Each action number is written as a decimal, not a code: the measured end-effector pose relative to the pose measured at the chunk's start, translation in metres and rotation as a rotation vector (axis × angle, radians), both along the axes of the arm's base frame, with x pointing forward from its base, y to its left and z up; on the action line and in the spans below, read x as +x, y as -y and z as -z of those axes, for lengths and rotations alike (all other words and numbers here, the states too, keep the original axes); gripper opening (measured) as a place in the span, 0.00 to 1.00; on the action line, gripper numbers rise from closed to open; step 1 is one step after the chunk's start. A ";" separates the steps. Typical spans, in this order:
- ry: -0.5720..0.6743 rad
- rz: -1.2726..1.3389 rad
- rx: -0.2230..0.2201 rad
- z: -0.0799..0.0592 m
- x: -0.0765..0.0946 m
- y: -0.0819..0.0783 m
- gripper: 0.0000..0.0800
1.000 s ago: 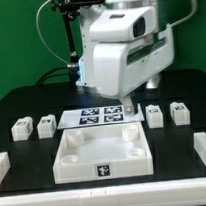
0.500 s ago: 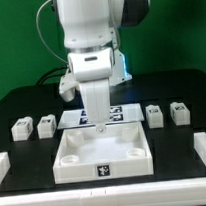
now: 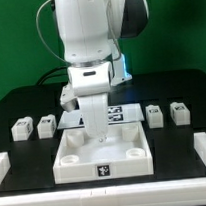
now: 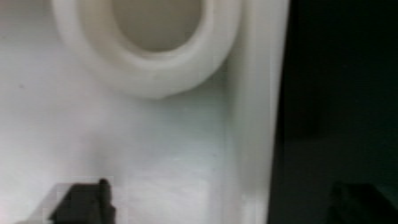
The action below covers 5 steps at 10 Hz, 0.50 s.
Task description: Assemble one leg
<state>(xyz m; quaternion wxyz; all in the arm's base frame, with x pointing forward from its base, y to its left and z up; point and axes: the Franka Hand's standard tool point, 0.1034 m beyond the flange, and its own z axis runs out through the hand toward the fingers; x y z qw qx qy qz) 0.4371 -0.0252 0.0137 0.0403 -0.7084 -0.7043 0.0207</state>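
Exterior view: gripper [image 3: 96,134] sits low astride the tray-like part's back wall, grip state unreadable; probably positioning it, next fetching a leg [image 3: 47,122] off the worktop [image 3: 175,89].

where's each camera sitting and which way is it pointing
Exterior view: off the arm, raised slightly, looking across the table at the arm, its gripper low at the tray-like part, four legs alongside.
Wrist view: on the wrist, looking closely down at a round socket; two dark fingertips show.
Shared: the white tray-like part.
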 end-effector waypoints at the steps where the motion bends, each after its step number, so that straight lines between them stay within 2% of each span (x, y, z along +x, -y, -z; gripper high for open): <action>1: 0.000 0.000 0.000 0.000 0.000 0.000 0.53; 2: 0.000 0.000 0.000 0.000 0.000 0.000 0.53; 3: 0.000 0.000 0.000 0.000 0.000 0.000 0.30; 4: -0.001 0.001 0.000 0.000 0.000 0.000 0.13; 5: 0.003 0.001 0.000 0.000 0.001 0.000 0.13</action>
